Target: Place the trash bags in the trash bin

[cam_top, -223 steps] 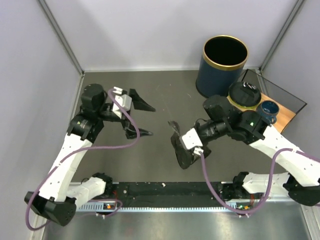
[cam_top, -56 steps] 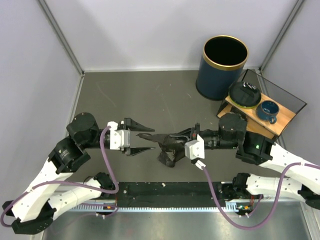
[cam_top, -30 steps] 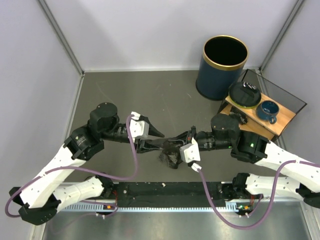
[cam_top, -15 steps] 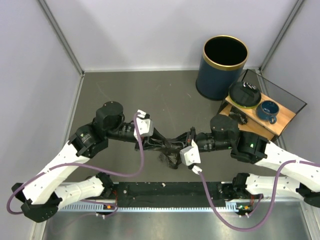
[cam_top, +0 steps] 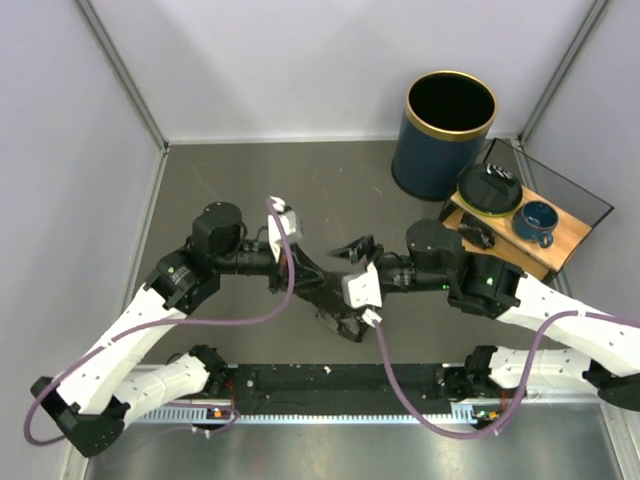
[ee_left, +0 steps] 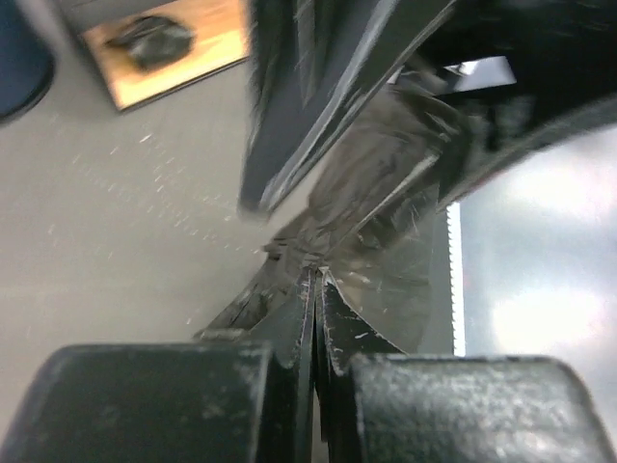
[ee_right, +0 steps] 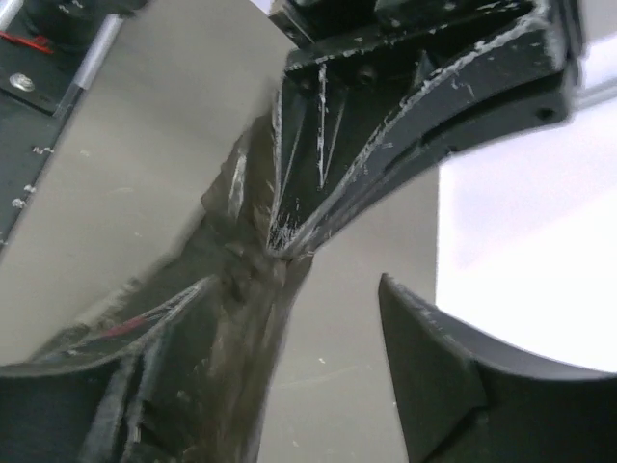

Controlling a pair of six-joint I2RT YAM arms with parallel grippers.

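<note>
The trash bag (cam_top: pixel 333 308) is a crumpled black film held above the table between the two arms. My left gripper (cam_top: pixel 318 283) is shut on its gathered top; in the left wrist view the gripper (ee_left: pixel 316 278) pinches the glossy bag (ee_left: pixel 381 183) at its tips. My right gripper (cam_top: pixel 342 286) stands open around the same spot, one finger above and one below. From the right wrist, the bag (ee_right: pixel 231 338) drapes over the lower left finger and the right gripper (ee_right: pixel 289 328) has a wide gap. The trash bin (cam_top: pixel 446 133), navy with a gold rim, stands at the back right.
A wooden board (cam_top: pixel 545 238) right of the bin carries a black round roll (cam_top: pixel 490 188) and a small blue mug (cam_top: pixel 538 220). Grey walls close in the table on three sides. A black rail (cam_top: pixel 330 380) runs along the near edge between the arm bases.
My left gripper has closed onto the bag's top. My right gripper has opened from its grip on the bag. My left wrist has shifted slightly right, my right wrist slightly left.
</note>
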